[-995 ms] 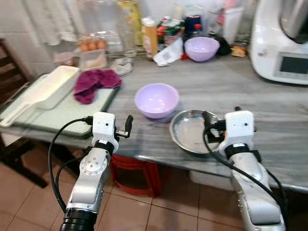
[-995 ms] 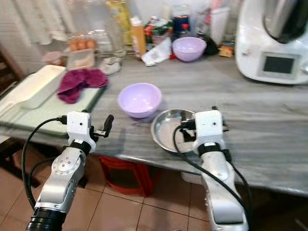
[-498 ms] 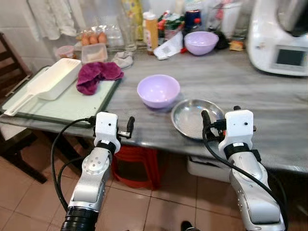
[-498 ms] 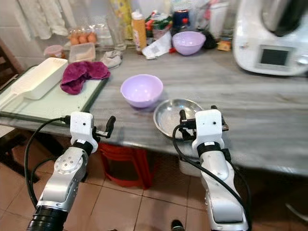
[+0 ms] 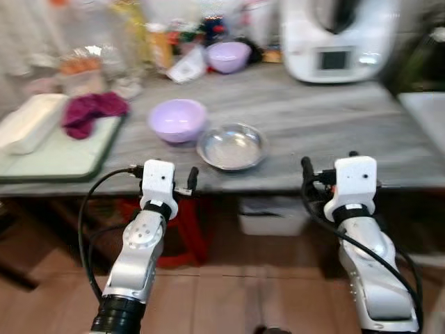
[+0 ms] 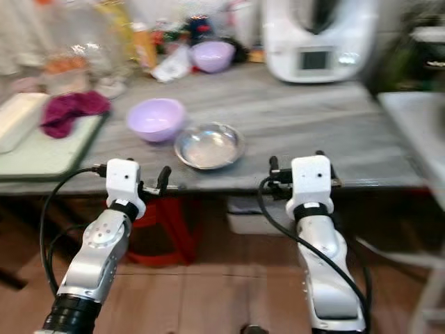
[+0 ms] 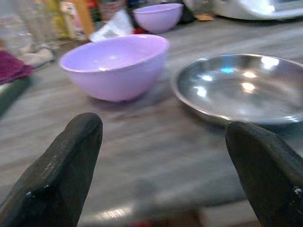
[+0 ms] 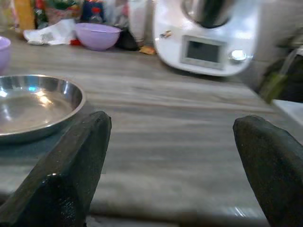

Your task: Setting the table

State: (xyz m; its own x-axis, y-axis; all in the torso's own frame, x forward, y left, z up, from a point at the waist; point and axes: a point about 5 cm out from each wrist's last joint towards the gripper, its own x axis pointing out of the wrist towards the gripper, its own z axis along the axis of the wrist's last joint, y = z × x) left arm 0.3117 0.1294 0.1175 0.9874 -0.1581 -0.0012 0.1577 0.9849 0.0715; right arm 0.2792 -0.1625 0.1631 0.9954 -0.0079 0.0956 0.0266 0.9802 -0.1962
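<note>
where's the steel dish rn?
In the head views, the steel dish sits near the counter's front edge, just right of the near purple bowl, between the two arms.

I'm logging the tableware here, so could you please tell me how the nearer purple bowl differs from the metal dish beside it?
The nearer purple bowl is matte lilac, deep and rounded; the metal dish is shiny steel, wide and shallow. The bowl sits left of the dish and slightly farther from the counter edge. Both stand upright, look empty, and rest on the grey counter.
</note>
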